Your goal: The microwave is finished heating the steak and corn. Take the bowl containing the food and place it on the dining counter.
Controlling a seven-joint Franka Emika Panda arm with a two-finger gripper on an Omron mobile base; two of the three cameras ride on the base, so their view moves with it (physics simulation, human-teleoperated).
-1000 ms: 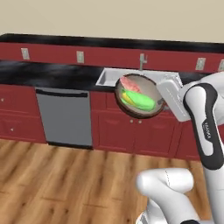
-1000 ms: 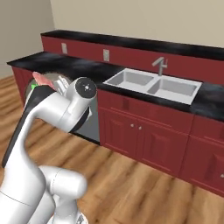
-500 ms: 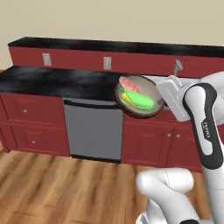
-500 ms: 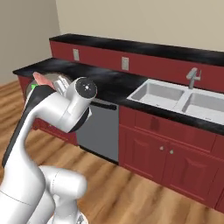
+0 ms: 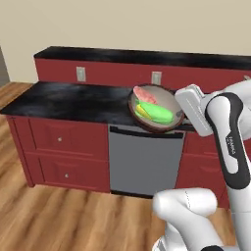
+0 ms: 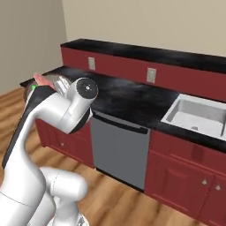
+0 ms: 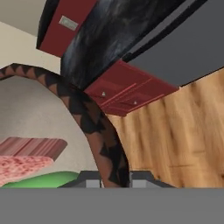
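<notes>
We are in a home kitchen: dark red base cabinets [image 5: 59, 147] under a glossy black speckled countertop [image 5: 68, 100], a grey built-in panel, probably a dishwasher [image 5: 144, 159], a white double-basin sink [image 6: 198, 115], and wood plank flooring [image 5: 54, 215].

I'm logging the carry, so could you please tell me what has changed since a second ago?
The base has driven on along the black-topped counter; the steel sink has slid rightward in the views. The claw stays shut on the dark brown wooden bowl, pinkish steak and green-husked corn still inside.

Arm raised, tool [image 7: 114, 180] clamped (fingers closed).
</notes>
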